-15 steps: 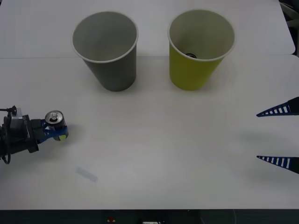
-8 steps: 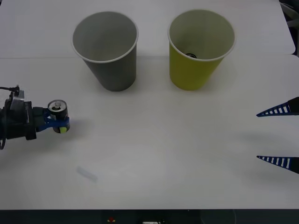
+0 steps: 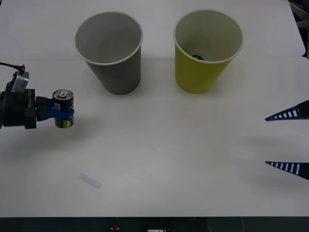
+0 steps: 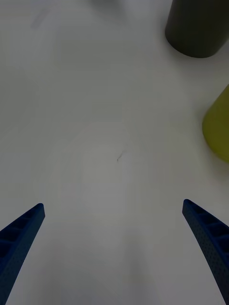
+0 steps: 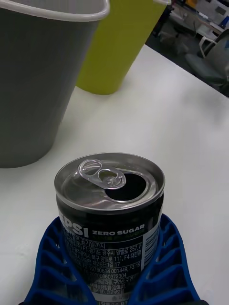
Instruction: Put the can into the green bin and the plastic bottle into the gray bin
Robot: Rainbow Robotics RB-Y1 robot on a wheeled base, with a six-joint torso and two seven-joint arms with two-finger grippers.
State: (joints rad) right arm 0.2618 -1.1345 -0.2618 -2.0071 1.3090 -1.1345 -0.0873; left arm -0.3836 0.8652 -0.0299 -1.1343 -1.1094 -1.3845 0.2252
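Dark can carried higher, left hand clamped

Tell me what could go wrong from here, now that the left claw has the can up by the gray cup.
1. The left claw holds the can beside the gray bin, which stands between it and the green bin. A low, straight carry might clip the gray rim, or end in the wrong bin.
2. The can's tab is open in the left wrist view; tilting could spill any leftover liquid.
3. The right claw waits open at the table's right, near the green bin's side.
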